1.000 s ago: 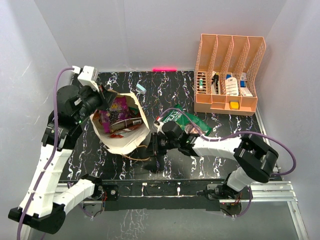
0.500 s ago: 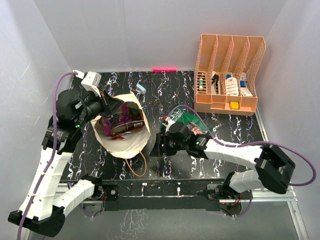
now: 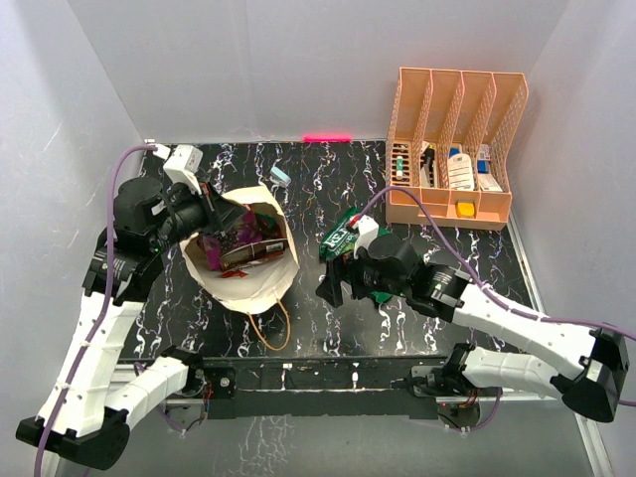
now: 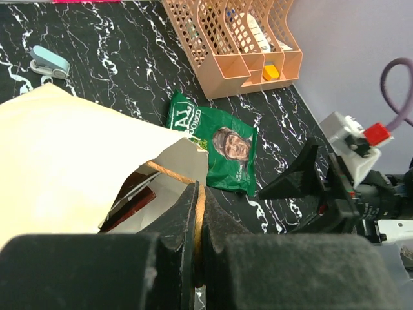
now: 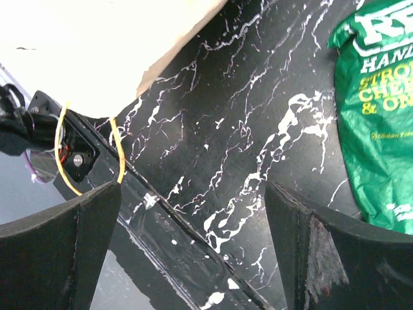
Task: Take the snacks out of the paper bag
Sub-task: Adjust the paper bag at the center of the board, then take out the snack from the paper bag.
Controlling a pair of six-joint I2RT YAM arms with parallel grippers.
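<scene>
One snack packet lies out on the table, and the others sit in the bag.

The one big tan paper bag point(image 3: 241, 273) stands open on the black marbled table point(image 3: 328, 169). I can count two shiny packets inside it, one purple point(image 3: 238, 224) and one red-brown point(image 3: 253, 253); any more are hidden. One dark green foil packet point(image 3: 348, 234) lies flat on the table to the right of the bag. The left gripper point(image 4: 199, 194) is closed tight, pinching the bag's thin cord handle at the rim. The right gripper point(image 5: 190, 194) is wide open and holds nothing, hanging over the table between the bag and the green packet. One orange plastic rack point(image 3: 452, 149) with four slots stands at the back right.
</scene>
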